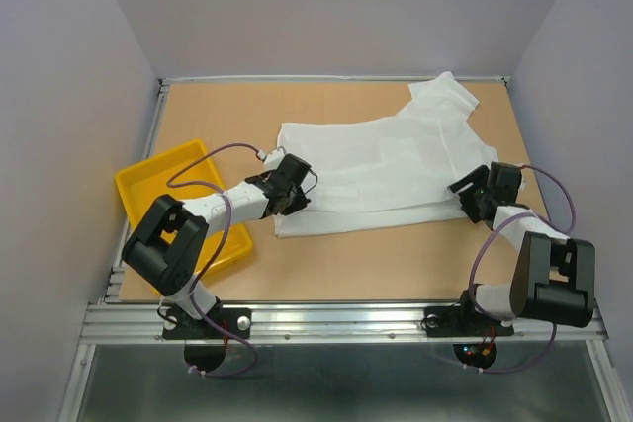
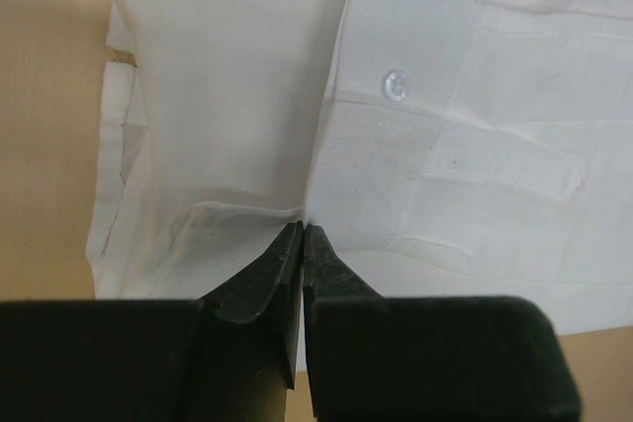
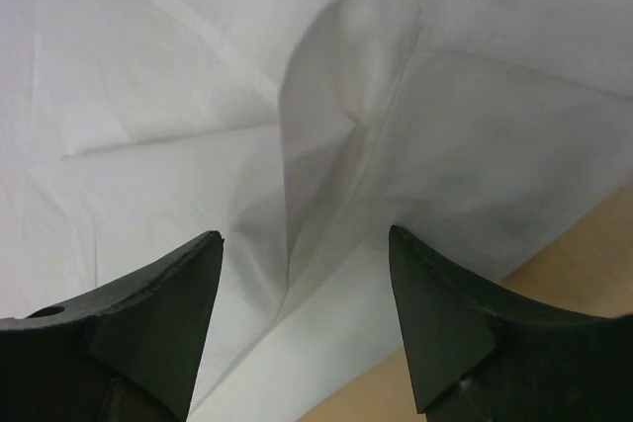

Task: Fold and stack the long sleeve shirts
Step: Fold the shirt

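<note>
The white shirt point(image 1: 386, 170) is laid just beside the yellow tray point(image 1: 148, 190), its tray-side edge pinched by the left gripper point(image 2: 302, 229). The right gripper point(image 3: 305, 236) is held open at the far side; closing there seems needed before folding.

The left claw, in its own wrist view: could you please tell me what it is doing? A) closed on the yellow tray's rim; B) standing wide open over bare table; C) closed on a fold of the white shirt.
C: the left claw is shut, a thin fold of the white shirt pinched between its tips.
</note>
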Available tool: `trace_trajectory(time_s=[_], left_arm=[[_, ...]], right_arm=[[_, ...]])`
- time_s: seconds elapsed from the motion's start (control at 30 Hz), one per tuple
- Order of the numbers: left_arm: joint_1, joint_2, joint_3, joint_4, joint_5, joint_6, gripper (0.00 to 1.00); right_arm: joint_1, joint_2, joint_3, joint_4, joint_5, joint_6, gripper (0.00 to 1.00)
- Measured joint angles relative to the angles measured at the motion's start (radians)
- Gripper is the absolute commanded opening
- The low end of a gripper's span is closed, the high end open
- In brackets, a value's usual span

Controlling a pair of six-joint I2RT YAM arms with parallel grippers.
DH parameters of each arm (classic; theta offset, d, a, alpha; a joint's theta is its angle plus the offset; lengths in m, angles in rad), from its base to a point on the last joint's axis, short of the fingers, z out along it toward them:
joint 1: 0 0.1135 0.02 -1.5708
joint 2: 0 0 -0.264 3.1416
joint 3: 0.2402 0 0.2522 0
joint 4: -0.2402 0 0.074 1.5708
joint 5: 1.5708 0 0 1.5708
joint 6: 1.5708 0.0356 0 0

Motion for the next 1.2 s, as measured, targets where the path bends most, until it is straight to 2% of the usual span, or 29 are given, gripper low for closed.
trace_trajectory(time_s=[0.13,0.17,0.2,0.3,0.37,0.47,0.57,0.73,0.9,1.0,1.2], left_arm=[[0.0,-0.064,-0.012,-0.018,-0.02,-0.007,0.24],[0.0,-0.084,-0.014,-0.02,-0.024,-0.009,0.34],[0.0,-0.094,-0.015,-0.021,-0.026,-0.008,0.37],[0.0,-0.115,-0.02,-0.022,-0.026,-0.014,0.41],[-0.003,-0.127,-0.033,-0.021,-0.023,-0.017,0.43],[-0.006,-0.166,-0.063,-0.042,-0.023,-0.024,0.57],[-0.011,-0.222,-0.069,-0.066,-0.032,-0.026,0.62],[-0.011,-0.251,-0.018,-0.061,-0.04,0.002,0.62],[-0.011,-0.126,0.066,0.043,0.006,0.035,0.56],[-0.011,-0.027,0.076,0.096,0.026,0.038,0.52],[0.002,0.091,0.021,0.165,0.051,0.019,0.49]], right_arm=[[-0.008,-0.065,-0.005,-0.006,-0.019,0.002,0.74],[-0.008,-0.095,-0.005,-0.007,-0.023,0.002,0.75],[-0.008,-0.119,-0.004,-0.008,-0.026,0.002,0.76],[-0.008,-0.182,0.007,-0.023,-0.029,0.001,0.79],[-0.008,-0.187,0.021,-0.036,-0.029,0.002,0.79],[-0.008,-0.187,0.051,-0.071,-0.03,0.002,0.8],[-0.008,-0.179,0.102,-0.093,-0.058,0.0,0.79],[0.001,-0.098,0.166,0.008,-0.201,0.004,0.77],[0.047,0.016,0.163,0.178,-0.339,0.038,0.75],[0.067,0.105,0.122,0.351,-0.407,0.067,0.75],[0.058,0.217,0.007,0.499,-0.422,0.045,0.72]])
